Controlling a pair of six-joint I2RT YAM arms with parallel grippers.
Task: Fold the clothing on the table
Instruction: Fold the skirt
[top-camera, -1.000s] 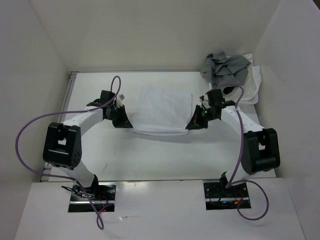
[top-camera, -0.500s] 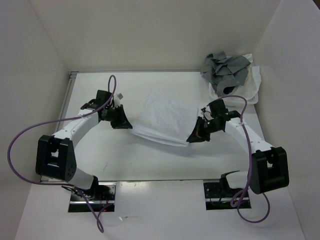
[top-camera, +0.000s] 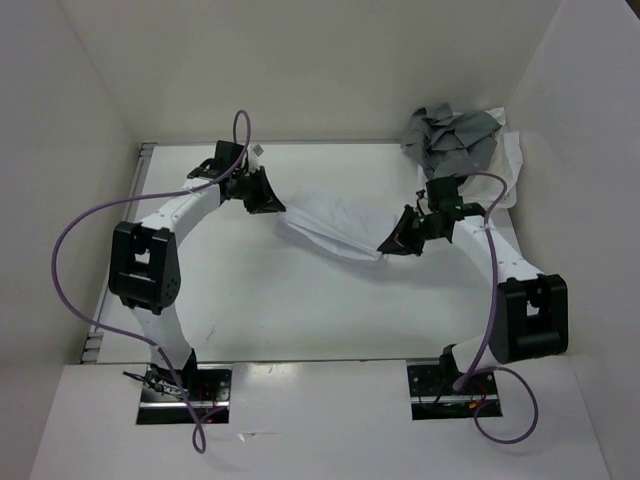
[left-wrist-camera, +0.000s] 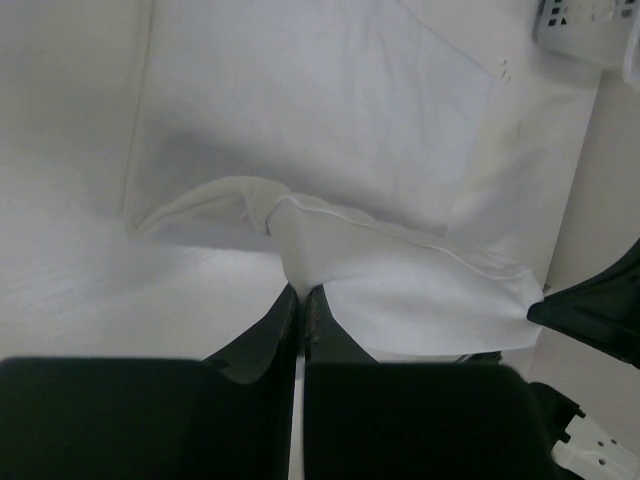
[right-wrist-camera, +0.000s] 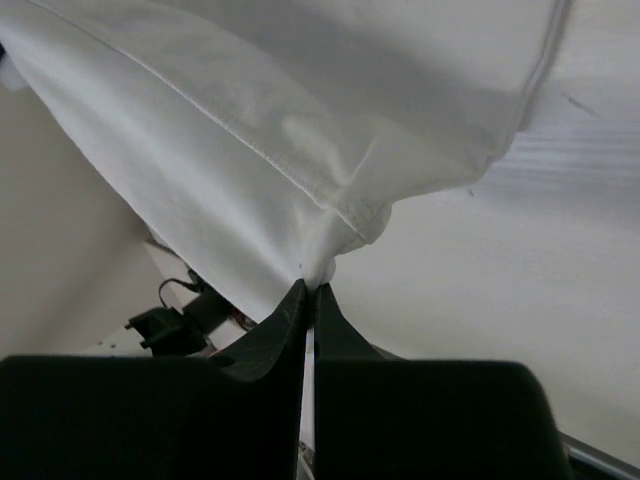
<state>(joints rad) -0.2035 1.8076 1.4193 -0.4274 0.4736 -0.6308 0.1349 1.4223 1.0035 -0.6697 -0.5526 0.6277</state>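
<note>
We look down into a bay with white walls (top-camera: 80, 100), where a thin metal strip (top-camera: 140, 190) edges the matte white surface (top-camera: 300, 310) at left. The left fingers (top-camera: 281, 208), clenched tight, pinch one corner of the small white garment (top-camera: 335, 225), which hangs as a sagging band just above the middle of the surface. The right fingers (top-camera: 384, 250), likewise clenched, grip the opposite corner. In the far right corner, a heap of grey fabric (top-camera: 450, 135) lies on white cloth (top-camera: 505, 170) beside the wall. Purple cables (top-camera: 70, 260) loop from both arms.

Over table (top-camera: 260, 310) centre: clothing (top-camera: 335, 225), between left arm (top-camera: 185, 210), right arm (top-camera: 490, 250); garment heap (top-camera: 450, 140) far-right corner.
</note>
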